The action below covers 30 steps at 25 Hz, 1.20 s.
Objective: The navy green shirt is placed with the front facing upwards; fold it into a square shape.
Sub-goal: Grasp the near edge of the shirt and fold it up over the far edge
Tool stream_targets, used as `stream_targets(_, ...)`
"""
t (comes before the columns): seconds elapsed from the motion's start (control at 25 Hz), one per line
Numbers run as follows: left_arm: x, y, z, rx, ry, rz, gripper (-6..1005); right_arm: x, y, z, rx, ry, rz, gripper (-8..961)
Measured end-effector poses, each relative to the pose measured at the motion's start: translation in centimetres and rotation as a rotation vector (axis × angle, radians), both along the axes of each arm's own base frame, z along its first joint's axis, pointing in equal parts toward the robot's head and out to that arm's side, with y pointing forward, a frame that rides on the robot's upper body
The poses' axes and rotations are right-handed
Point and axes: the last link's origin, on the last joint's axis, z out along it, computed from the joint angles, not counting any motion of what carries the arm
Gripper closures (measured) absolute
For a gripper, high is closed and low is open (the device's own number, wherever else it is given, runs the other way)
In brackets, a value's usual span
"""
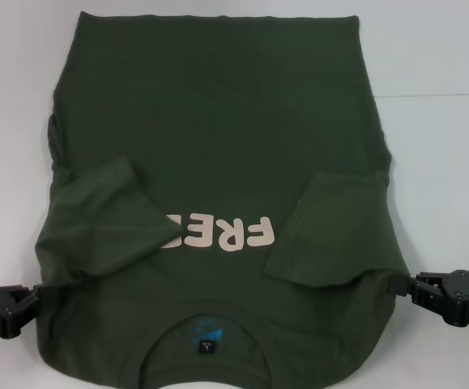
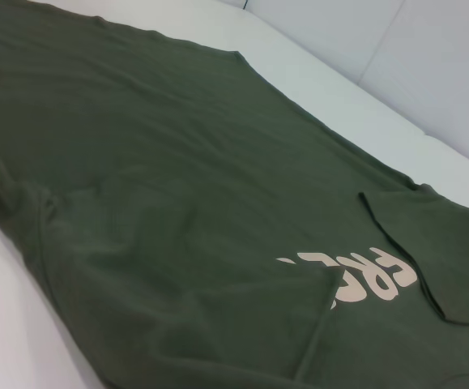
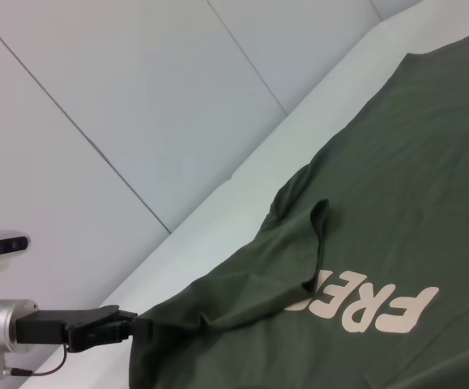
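Note:
The navy green shirt (image 1: 218,121) lies flat, front up, with its collar and blue label (image 1: 208,340) nearest me and its hem far away. Both short sleeves (image 1: 108,215) (image 1: 327,231) are folded inward over the chest, partly covering the cream lettering (image 1: 226,233). My left gripper (image 1: 33,297) is low at the shirt's left shoulder edge, shut on the cloth; the right wrist view shows it (image 3: 137,328) pinching that edge. At the right shoulder edge my right gripper (image 1: 398,285) is shut on the fabric. The left wrist view shows the shirt (image 2: 177,162) and white surface around it.
The shirt rests on a white table (image 1: 437,162) with a seam line on the right. Bare white surface runs along both sides of the shirt and beyond the hem.

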Motion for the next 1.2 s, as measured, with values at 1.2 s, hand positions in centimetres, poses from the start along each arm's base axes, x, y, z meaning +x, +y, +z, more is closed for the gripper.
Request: stream_targets(1.2, 0.8, -9.0, 1.9, -0.012, -0.04, -0.383, 943, 3.7, -12.0, 1.4, 0.258, 0.017, 0.098, 931)
